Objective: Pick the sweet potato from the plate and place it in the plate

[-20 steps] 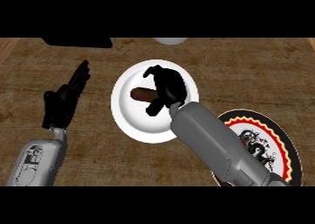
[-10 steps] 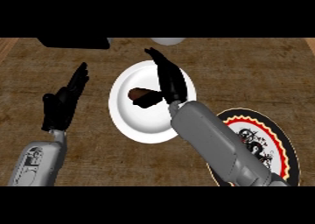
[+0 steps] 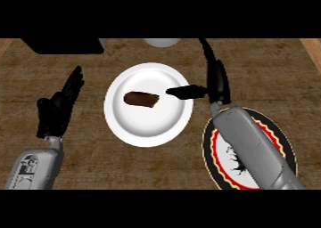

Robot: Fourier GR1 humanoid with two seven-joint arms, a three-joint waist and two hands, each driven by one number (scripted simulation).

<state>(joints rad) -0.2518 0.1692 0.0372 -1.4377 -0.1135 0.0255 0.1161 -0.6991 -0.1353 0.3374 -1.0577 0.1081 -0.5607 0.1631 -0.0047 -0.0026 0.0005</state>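
A brown sweet potato lies on a white plate in the middle of the wooden counter. My right hand stands open just right of that plate, fingers straight and pointing away, thumb stretched left over the plate's rim toward the sweet potato without touching it. A second plate, patterned in black, red and yellow, lies at the lower right, largely hidden by my right forearm. My left hand rests open to the left of the white plate, fingers up.
A black object sits at the counter's far left edge, and a pale round object shows at the far middle. Light wooden strips border the counter at both far corners.
My right hand lifted off the sweet potato, opened, and moved right to beside the white plate. The sweet potato stays on the white plate. The left hand barely moved.
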